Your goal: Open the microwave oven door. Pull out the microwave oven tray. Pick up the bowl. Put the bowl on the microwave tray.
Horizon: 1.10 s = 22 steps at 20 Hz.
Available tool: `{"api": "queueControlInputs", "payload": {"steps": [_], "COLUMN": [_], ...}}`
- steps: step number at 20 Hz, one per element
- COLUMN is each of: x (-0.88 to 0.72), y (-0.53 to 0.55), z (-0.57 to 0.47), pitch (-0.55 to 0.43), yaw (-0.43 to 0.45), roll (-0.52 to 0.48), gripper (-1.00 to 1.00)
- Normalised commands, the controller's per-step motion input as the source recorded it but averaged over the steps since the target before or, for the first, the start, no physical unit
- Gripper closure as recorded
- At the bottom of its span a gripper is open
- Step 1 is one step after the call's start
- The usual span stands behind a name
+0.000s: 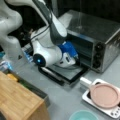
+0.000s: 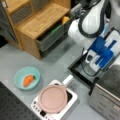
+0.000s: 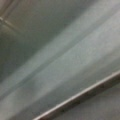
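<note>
A grey surface (image 1: 62,97) runs under everything in both front views, matte and evenly lit; at a front view's bottom left its edge meets a black perforated board (image 2: 11,105); a wooden cabinet (image 2: 37,22) of pale timber stands at a front view's top left, with a dark open drawer (image 2: 51,37) in its side; the same wooden cabinet fills the other view's bottom left; the backdrop (image 1: 100,8) behind is dark.

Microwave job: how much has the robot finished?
Done: the dark-glass microwave oven door lies folded down open. In hand: the blue-and-white gripper is at the silver oven's mouth, above the door. Left: the pale teal bowl, holding an orange carrot, sits on the grey table.
</note>
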Motion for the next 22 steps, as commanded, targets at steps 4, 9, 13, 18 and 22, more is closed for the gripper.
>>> {"api": "queueControlInputs", "payload": {"steps": [4,9,13,18,22], "x": [-0.03,-0.04,-0.04,-0.06,-0.05], "y": [0.09,0.15,0.21,0.2,0.13], "z": [-0.08,-0.04,-0.04,-0.09,-0.14], "pitch": [-0.103,-0.106,-0.108,-0.109,-0.109], "yaw": [-0.138,-0.147,-0.175,-0.186,-0.191], "roll": [0.099,0.104,0.109,0.086,0.054], "gripper": [-1.0,-1.0,-1.0,1.0,1.0]}}
